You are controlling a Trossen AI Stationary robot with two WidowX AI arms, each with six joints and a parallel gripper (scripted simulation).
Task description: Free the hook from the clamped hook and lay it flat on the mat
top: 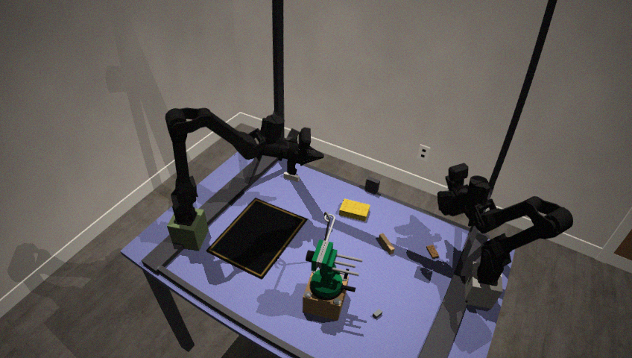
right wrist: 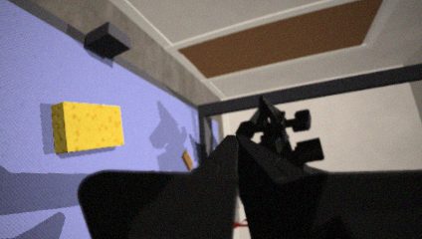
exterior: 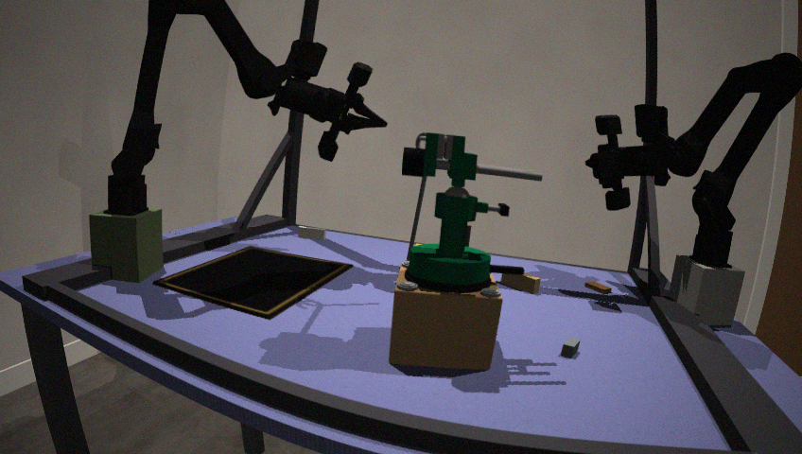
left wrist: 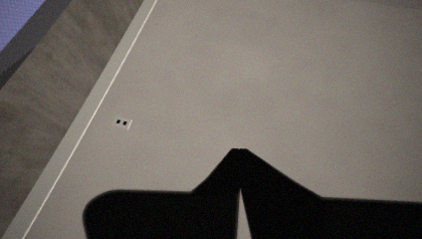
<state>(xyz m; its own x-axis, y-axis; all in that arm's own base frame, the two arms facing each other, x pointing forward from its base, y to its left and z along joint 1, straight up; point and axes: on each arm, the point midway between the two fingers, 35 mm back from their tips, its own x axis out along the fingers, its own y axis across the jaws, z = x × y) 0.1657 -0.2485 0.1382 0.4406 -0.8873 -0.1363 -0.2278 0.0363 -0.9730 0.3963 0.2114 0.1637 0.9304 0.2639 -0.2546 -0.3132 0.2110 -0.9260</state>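
Observation:
The green vise [top: 326, 283] [exterior: 457, 224] stands on a wooden block [top: 322, 306] [exterior: 444, 328] and grips the pale clamped hook [top: 332, 227]. The thin hanging hook [exterior: 417, 216] hangs from its curved end beside the vise; their contact is too small to make out. The black mat [top: 259, 237] [exterior: 247, 281] with a gold border lies flat on the table, left of the vise. My right gripper [top: 322, 155] [exterior: 385, 123] [right wrist: 234, 143] is shut and empty, above and behind the mat, clear of the hooks. My left gripper [exterior: 588, 163] [left wrist: 238, 155] is shut and empty, raised far right of the vise.
A yellow sponge [top: 355, 209] [right wrist: 92, 126] lies behind the vise, and a dark box [top: 372, 185] [right wrist: 106, 42] is at the back edge. A wooden piece [top: 386, 243], a brown piece [top: 432, 251] and a small grey block [top: 377, 314] lie to the right. Vise rods [exterior: 509, 172] stick out rightward.

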